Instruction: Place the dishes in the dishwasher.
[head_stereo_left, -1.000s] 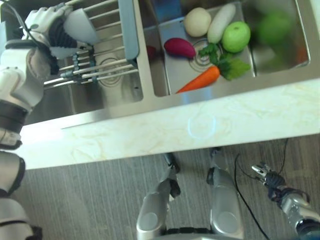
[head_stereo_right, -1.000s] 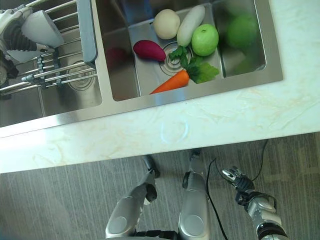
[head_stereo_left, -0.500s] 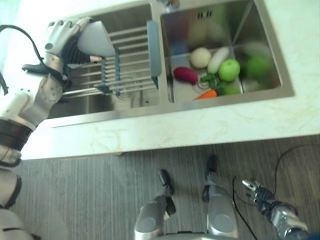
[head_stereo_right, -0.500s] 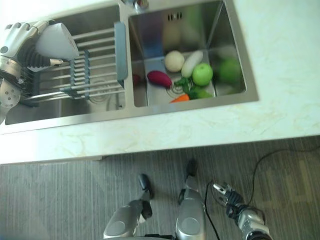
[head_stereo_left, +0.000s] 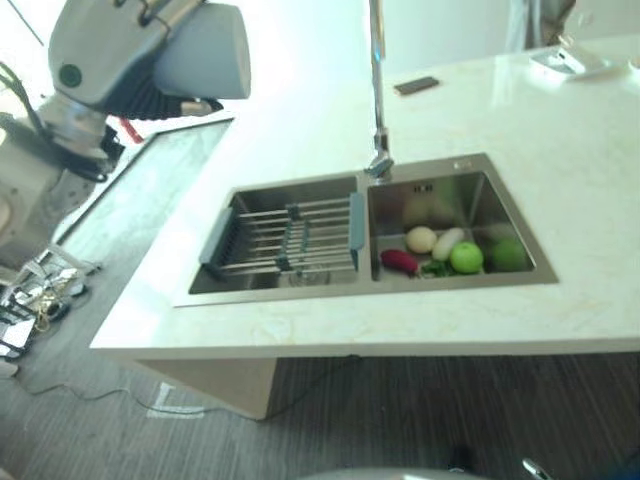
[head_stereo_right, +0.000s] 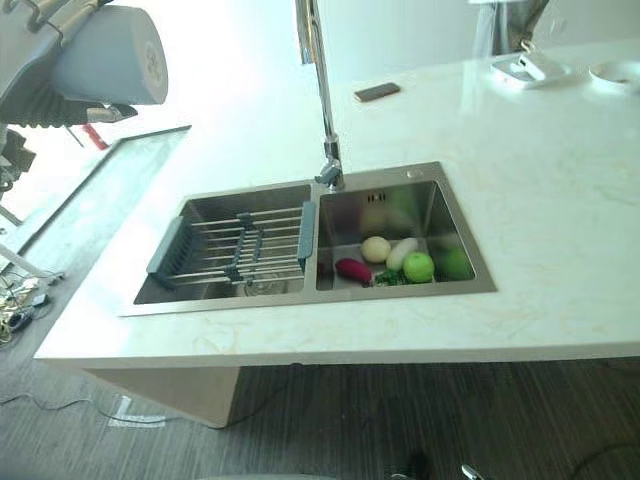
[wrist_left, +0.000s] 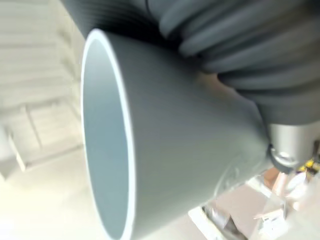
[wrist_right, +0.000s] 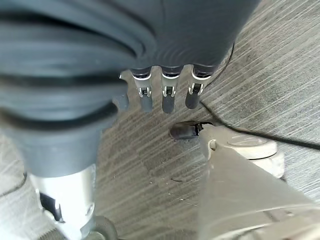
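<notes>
Left robot hand (head_stereo_left: 110, 55) closed round grey cup (head_stereo_left: 200, 50), raised above desk's (head_stereo_left: 560, 150) far-left corner | right robot hand (wrist_right: 167, 92) slack-fingered, low over floor | risk: cup slipping from its sideways hold | dishwasher unsighted

1. You're working in a kitchen: a pale marble-look countertop (head_stereo_left: 560, 170) holds a double stainless sink (head_stereo_left: 460, 200).
2. A tall faucet (head_stereo_right: 318, 90) rises behind it.
3. A drying rack (head_stereo_right: 240, 250) spans one basin; vegetables (head_stereo_right: 400, 262) lie in the other.
4. Grey wood-look floor (head_stereo_right: 420, 410) runs below.
</notes>
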